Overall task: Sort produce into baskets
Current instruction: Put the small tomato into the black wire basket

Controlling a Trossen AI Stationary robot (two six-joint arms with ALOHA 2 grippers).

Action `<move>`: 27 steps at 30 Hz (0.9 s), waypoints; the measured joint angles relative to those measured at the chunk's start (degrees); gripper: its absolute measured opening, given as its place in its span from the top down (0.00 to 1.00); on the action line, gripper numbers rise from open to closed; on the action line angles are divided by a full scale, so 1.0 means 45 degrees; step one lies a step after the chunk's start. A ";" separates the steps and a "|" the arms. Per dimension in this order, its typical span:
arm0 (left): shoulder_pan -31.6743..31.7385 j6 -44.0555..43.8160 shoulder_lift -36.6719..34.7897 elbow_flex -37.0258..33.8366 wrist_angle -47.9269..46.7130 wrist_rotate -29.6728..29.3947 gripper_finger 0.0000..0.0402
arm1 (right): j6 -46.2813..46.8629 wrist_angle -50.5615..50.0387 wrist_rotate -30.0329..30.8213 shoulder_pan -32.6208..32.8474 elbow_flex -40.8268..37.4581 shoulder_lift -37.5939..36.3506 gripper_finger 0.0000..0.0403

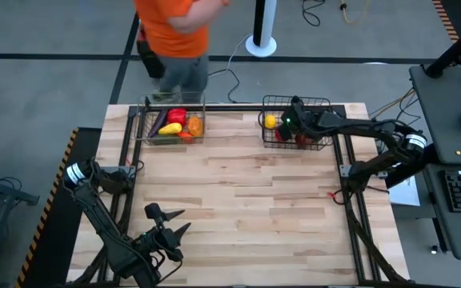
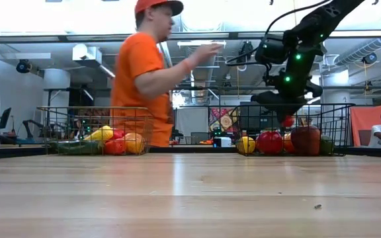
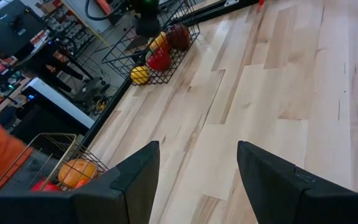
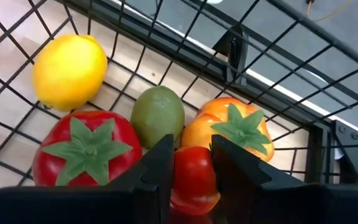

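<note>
Two dark wire baskets stand at the table's far edge. The left basket (image 1: 170,120) holds red, yellow, orange and dark produce. The right basket (image 1: 296,122) holds a lemon (image 4: 70,71), a red tomato-like piece (image 4: 86,152), a green lime (image 4: 158,115) and an orange piece (image 4: 229,134). My right gripper (image 4: 191,149) reaches down into the right basket, shut on a small red piece (image 4: 191,180). My left gripper (image 1: 170,220) waits open over the table's near left part, with nothing between its fingers. My right gripper pinches the small red piece by its two sides (image 4: 194,165) between its two fingers. The fingers slant down from above into the basket. In the low view the piece (image 2: 287,121) hangs below the fingers, about level with the basket's rim, above the other produce.
A person in an orange shirt (image 1: 174,28) stands just behind the left basket, one arm raised (image 2: 190,59). Bare wooden table (image 1: 254,200) stretches between the baskets and the near edge. A black frame rail (image 1: 349,184) runs along the table's right side.
</note>
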 joint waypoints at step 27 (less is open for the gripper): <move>0.0002 -0.0005 0.0000 0.0000 0.0034 -0.0021 0.51 | 0.0712 0.1923 0.0036 0.0010 -0.0989 0.0000 0.68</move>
